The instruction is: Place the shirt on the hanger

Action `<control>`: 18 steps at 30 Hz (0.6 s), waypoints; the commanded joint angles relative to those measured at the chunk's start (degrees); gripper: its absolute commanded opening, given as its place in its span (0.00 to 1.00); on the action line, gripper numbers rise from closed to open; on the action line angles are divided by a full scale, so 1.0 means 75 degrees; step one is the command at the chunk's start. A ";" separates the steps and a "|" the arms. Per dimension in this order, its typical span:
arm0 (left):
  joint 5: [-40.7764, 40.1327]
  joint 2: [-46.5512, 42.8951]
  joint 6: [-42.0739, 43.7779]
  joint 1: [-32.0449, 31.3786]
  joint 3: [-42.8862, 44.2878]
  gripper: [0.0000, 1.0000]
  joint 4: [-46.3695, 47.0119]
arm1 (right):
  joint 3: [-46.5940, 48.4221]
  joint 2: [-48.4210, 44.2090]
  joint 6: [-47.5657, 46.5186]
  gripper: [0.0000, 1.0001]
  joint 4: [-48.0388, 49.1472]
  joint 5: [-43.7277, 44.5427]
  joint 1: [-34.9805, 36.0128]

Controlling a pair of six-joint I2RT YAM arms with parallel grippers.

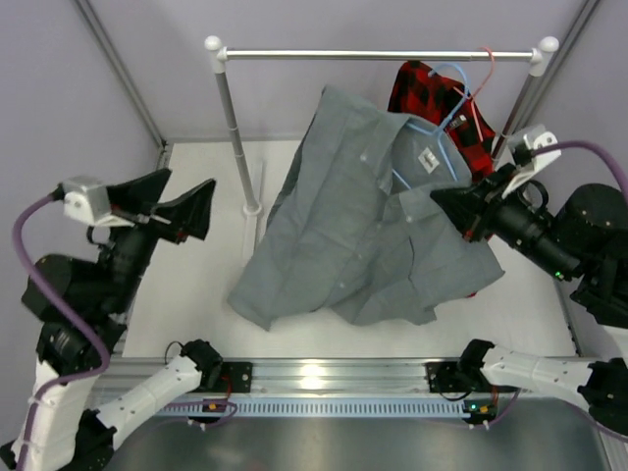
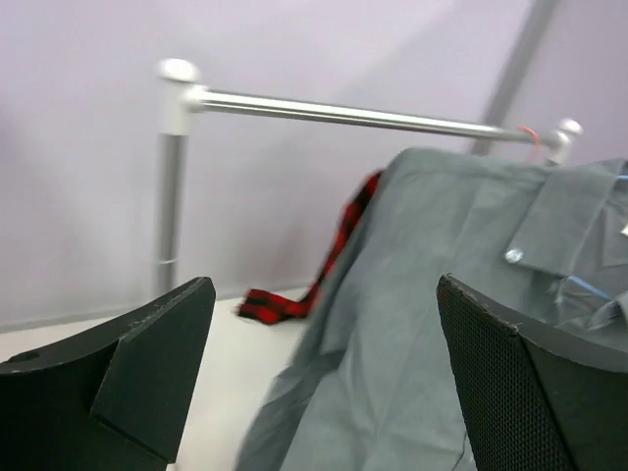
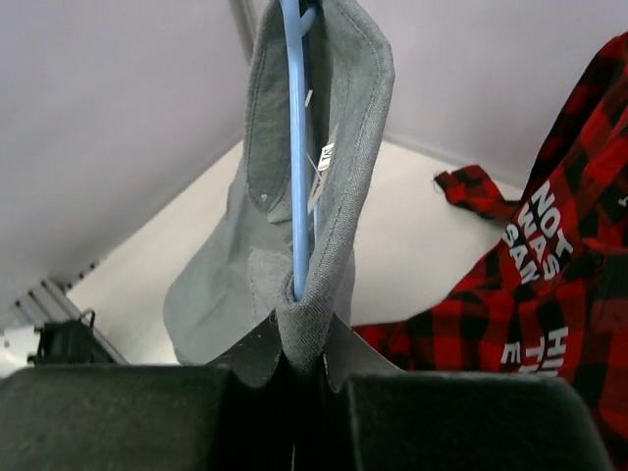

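The grey shirt (image 1: 363, 226) hangs spread from my right gripper, with the light-blue hanger (image 1: 442, 132) inside its collar and not hooked on the rail. My right gripper (image 1: 461, 208) is shut on the shirt's shoulder fabric with the hanger wire inside it; the right wrist view shows the pinched fold (image 3: 309, 314) and the blue wire (image 3: 297, 147) rising from it. My left gripper (image 1: 191, 211) is open and empty, left of the shirt and apart from it. In the left wrist view the shirt (image 2: 432, 324) fills the right side between my fingers (image 2: 147, 363).
A silver rail (image 1: 383, 55) spans two posts; the left post (image 1: 235, 137) stands just left of the shirt. A red-and-black plaid shirt (image 1: 437, 108) on a pink hanger (image 1: 488, 71) hangs behind on the right, its lettering showing in the right wrist view (image 3: 549, 285).
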 commanded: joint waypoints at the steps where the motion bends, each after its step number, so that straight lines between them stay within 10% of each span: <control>1: -0.1995 -0.0660 0.0235 -0.0007 -0.0907 0.98 -0.0677 | 0.0885 0.0629 0.0574 0.00 0.1480 0.0769 0.0053; 11: -0.4140 -0.2291 0.0141 0.0005 -0.4280 0.98 -0.0831 | 0.0246 0.0949 0.1873 0.00 0.1634 0.0663 0.0064; 18: -0.4576 -0.2387 0.0177 0.0145 -0.4295 0.98 -0.0666 | -0.1901 0.0303 0.3059 0.00 0.2464 0.1529 0.0053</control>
